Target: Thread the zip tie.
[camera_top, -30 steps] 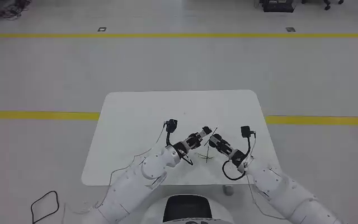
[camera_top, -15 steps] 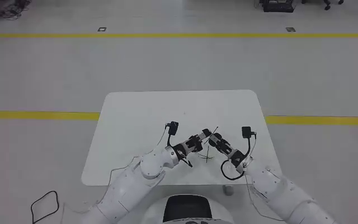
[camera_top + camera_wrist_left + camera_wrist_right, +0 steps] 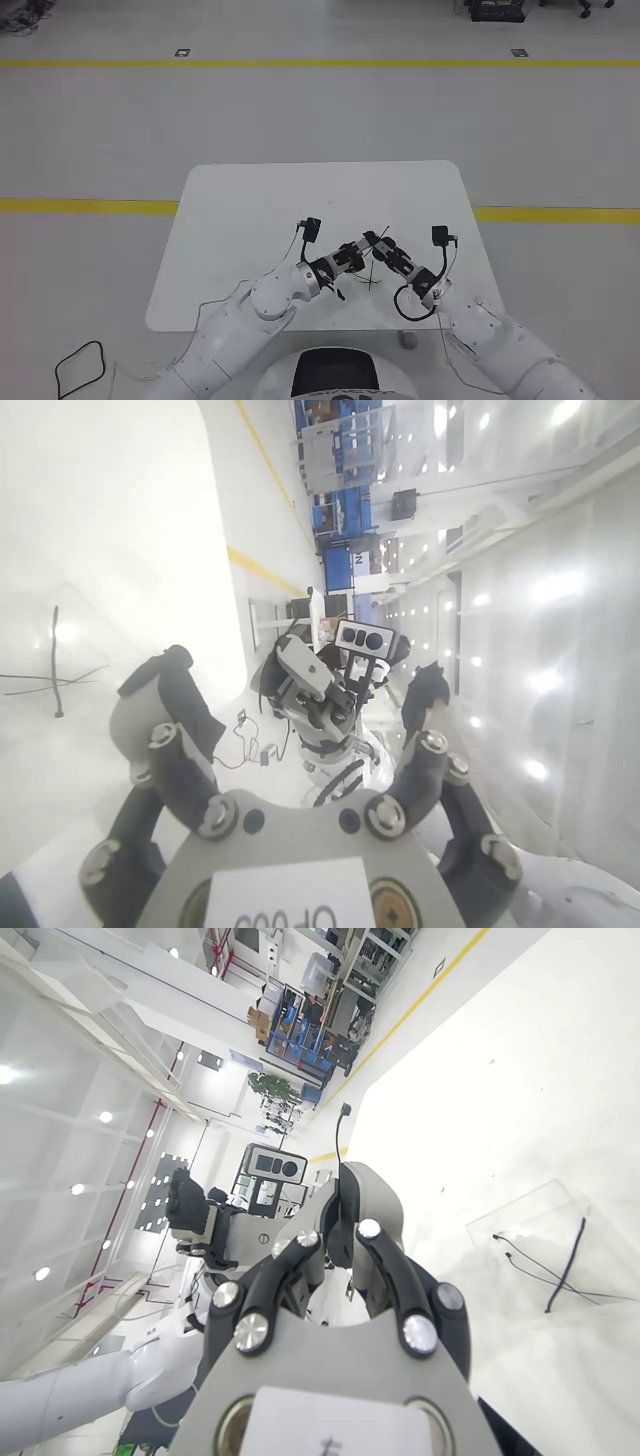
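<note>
Pinching a zip tie (image 3: 338,1143) about level above the table (image 3: 250,200), the right tool (image 3: 340,1198) faces the spread left tool (image 3: 300,667).

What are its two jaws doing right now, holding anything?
Left gripper: jaws open, holding nothing.
Right gripper: jaws shut on a zip tie.

The white worktop (image 3: 250,200) carries a clear sheet (image 3: 540,1213). Black zip ties (image 3: 372,278) lie crossed on it, just beside the right pincer (image 3: 378,243), toward the robot.
</note>
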You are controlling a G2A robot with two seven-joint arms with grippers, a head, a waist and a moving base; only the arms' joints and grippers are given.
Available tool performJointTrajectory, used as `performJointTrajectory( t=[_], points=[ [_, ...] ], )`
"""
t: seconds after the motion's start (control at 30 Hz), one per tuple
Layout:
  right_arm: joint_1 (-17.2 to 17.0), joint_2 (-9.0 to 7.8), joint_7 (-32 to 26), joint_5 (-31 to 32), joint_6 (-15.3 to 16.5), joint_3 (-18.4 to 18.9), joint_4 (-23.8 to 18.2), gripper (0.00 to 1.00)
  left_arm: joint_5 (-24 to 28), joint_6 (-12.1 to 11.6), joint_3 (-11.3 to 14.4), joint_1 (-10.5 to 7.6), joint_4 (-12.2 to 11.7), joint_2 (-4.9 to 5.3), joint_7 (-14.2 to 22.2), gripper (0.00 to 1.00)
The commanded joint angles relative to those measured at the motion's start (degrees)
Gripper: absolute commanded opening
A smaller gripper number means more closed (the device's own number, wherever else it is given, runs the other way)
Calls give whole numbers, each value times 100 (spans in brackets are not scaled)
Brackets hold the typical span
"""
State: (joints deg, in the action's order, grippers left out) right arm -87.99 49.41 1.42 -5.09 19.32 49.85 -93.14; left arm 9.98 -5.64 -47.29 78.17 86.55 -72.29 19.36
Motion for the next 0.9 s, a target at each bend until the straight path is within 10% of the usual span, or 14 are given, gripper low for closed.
performJointTrajectory(
  t=[0.0, 0.17, 0.47, 0.87],
  points=[
    [-33, 18, 32, 41, 16, 32, -11, 0, -50, 19, 11, -8, -25, 0, -46, 100],
    [-122, 62, 112, 146, 16, 131, -66, 0, -39, 45, 57, -33, -71, -16, -123, 100],
    [-224, 144, 100, 308, 16, 272, -87, 0, 15, 11, 57, -57, -127, -11, -71, 36],
    [-263, 263, -14, 418, -73, 390, -53, 0, 57, -4, 81, -92, -174, -8, -6, 20]
  ],
)
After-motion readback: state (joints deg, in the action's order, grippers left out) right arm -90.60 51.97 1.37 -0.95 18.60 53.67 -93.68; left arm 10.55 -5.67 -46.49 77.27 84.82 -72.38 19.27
